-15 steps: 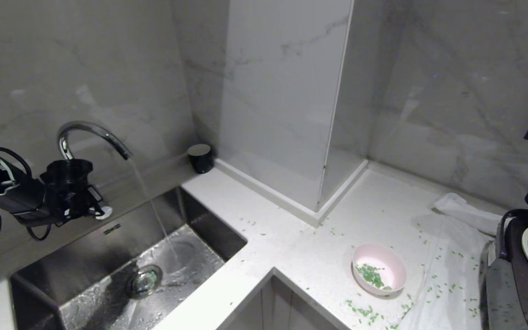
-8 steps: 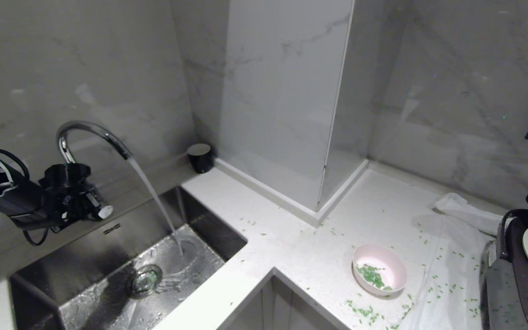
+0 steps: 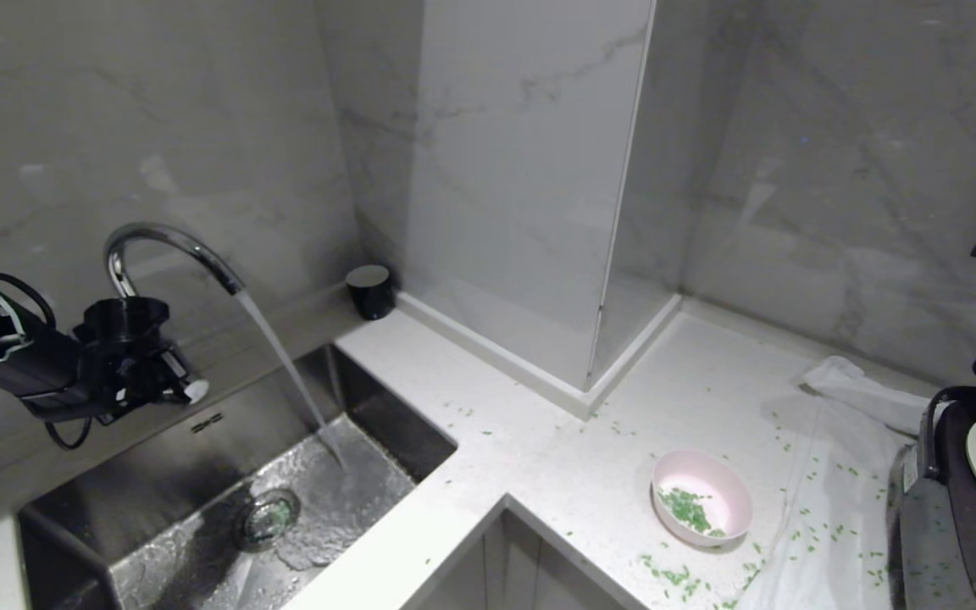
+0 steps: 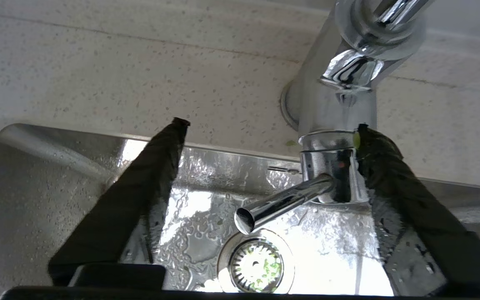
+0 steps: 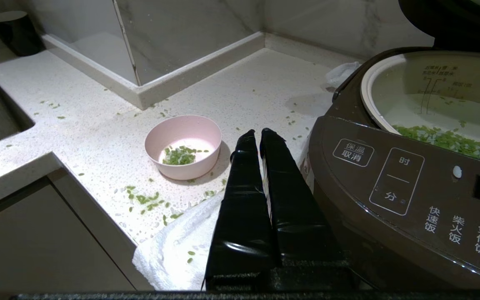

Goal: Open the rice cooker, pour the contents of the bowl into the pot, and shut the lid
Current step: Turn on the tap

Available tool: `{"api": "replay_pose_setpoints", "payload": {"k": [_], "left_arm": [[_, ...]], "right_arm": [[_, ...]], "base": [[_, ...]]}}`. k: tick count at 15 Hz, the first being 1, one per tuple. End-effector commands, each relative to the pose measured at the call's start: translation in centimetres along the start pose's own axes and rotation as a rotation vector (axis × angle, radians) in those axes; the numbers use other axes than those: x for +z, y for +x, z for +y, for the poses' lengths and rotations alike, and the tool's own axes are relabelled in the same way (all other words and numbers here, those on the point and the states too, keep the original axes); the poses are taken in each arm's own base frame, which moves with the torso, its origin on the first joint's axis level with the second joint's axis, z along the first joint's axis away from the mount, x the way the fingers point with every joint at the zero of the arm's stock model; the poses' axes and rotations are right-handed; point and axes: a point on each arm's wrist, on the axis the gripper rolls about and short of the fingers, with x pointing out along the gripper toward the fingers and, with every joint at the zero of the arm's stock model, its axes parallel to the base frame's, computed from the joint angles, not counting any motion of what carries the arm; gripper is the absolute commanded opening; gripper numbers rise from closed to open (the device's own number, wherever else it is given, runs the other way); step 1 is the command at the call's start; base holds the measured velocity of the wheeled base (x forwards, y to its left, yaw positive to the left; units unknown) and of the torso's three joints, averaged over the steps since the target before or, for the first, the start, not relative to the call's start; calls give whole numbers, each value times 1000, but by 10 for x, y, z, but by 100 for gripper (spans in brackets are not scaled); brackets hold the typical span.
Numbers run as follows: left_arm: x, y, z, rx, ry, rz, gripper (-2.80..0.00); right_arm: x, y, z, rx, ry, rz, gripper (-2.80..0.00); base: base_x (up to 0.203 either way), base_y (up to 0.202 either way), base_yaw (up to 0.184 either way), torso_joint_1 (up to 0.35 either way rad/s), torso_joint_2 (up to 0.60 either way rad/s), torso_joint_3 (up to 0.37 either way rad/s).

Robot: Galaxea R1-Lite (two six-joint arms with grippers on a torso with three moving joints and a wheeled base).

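The rice cooker stood open at the tabletop's right end, the light, slippery bowl, best pinched by its rim, just beside it with open room around, the left claw spread around the tap, the right claw closed, empty.

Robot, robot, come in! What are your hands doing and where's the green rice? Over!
Left gripper open at faucet handle, water running. Right gripper shut, parked by rice cooker. Lid up; bowl still holds some contents. Grains spilled on counter.
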Motion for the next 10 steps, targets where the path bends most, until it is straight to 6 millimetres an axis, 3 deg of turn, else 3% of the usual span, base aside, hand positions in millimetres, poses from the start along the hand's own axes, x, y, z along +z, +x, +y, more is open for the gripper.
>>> {"api": "replay_pose_setpoints", "payload": {"k": [1,3,4,10], "left_arm": [[-7,7,0,11,1,9,0],[-6,8,1,12,-9,6,0],[-5,8,0,9,-10,3,-280],[4,11,3,23,-35,-21,-280]], "right_arm": [[0,0,0,0,0,-1,-280],[0,0,0,0,0,-1,-280],[0,0,0,0,0,-1,-280],[0,0,0,0,0,-1,-280]], "base": [[0,0,0,0,0,0],[0,0,0,0,0,0],[0,0,0,0,0,0],[0,0,0,0,0,0]]}}
